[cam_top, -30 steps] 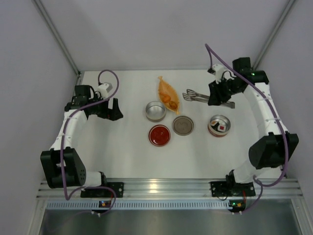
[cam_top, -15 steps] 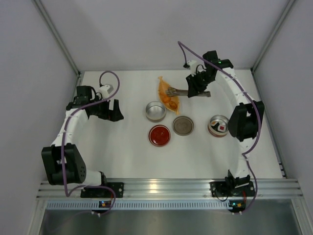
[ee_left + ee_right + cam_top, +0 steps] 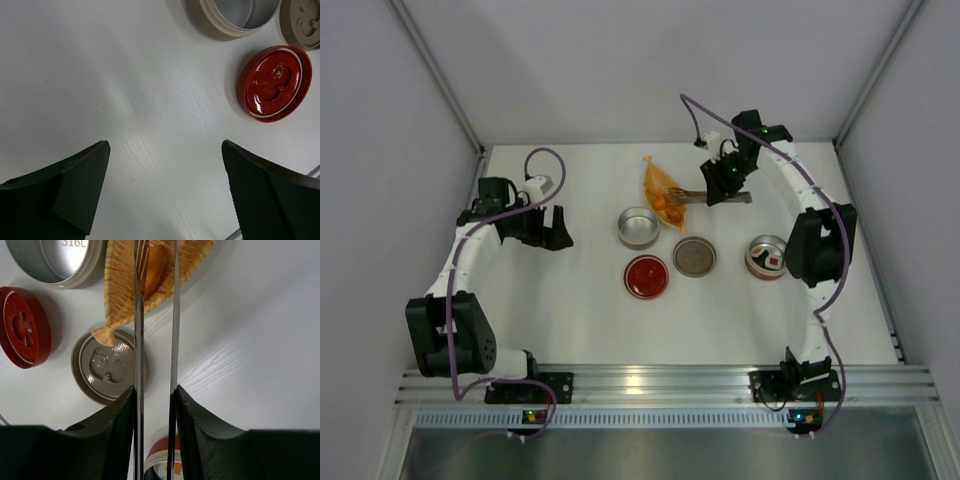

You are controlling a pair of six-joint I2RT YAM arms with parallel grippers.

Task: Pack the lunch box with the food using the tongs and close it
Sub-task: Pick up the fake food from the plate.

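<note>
- Overall, enclosure: plain pale grey walls [image 3: 620,70] on three sides, and a ribbed metal rail [image 3: 660,382] along the near edge.
- Surface [image 3: 580,320]: white, matte, with a faint wood grain and a soft patch of glare in the left wrist view.
- Right arm [image 3: 807,190]: arcs to the far middle of the surface. Right jaws are clenched on the tongs, one pad pressing outside each arm.
- Left arm [image 3: 470,250]: at the left side. Left jaws are released and spread wide, grasping nothing, over bare surface and well apart from the dishes.
- Empty steel tin [image 3: 638,227]: round, bright inside with a beige outer wall, just near of the leaf dish.
- Second tin [image 3: 767,257]: at the right, holding small white-and-brown blocks [image 3: 773,261].
- Red lid [image 3: 647,276] and grey-brown lid [image 3: 694,256]: lying flat side by side, near the tins.
- Leaf dish [image 3: 655,180]: orange, veined and pointed, far of the empty tin.
- Tongs [image 3: 175,320]: two slim, shiny silver arms, squeezed nearly parallel with a narrow gap, reaching from the jaws out over the leaf dish. One tip lies over a lump; contact cannot be told.
- Orange-brown lumps [image 3: 668,206]: small and glossy, clustered at the near end of the leaf dish.
</note>
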